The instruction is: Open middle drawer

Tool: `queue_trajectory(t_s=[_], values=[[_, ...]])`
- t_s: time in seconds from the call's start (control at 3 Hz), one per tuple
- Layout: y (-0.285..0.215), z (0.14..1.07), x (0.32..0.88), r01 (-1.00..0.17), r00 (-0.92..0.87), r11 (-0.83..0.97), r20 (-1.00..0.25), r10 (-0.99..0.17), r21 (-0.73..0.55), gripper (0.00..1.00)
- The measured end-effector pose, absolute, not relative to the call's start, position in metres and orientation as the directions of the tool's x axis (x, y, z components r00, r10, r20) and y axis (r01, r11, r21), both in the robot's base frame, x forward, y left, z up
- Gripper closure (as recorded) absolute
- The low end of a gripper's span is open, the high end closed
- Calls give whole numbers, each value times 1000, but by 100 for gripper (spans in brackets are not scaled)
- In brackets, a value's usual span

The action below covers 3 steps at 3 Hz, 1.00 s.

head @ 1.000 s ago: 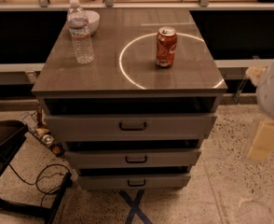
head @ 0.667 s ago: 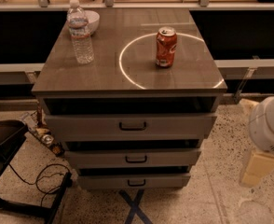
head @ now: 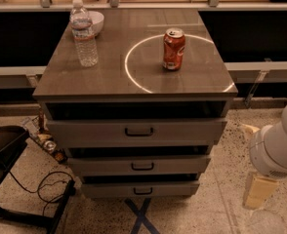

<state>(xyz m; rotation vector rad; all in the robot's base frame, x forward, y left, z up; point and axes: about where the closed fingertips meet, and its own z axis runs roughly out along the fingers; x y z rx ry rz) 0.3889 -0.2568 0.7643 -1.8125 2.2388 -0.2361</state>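
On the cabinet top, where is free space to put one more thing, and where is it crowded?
Free: the front-left of the cabinet top, between the water bottle and the front edge; also the strip between bottle and soda can. Crowded: back-left corner, bottle beside the bowl. The gripper hangs low, right of the middle drawer.

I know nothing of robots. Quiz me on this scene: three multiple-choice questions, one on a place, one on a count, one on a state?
1. The red soda can stands: A in a drawer; B inside the white light ring on the wood-topped cabinet; C on the floor.
2. Grey drawers in the cabinet: A two; B three; C five.
3. The dark bar handle of the middle grey drawer is: A gripped; B missing; C untouched, with the gripper low to the cabinet's right.
Answers: B, the ring encircles it; B, three stacked fronts; C, the gripper is apart from the handle.
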Motion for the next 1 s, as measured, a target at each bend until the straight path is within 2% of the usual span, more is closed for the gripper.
queue_trajectory(t_s=[0.33,0.67,1.0], values=[[-239,733,395,-936,-186,200,-74,-980,-290,0],[-197,645,409,-951,-98,96,-11,-995,-293,0],[-167,595,418,-962,-14,2,42,-999,-274,0]])
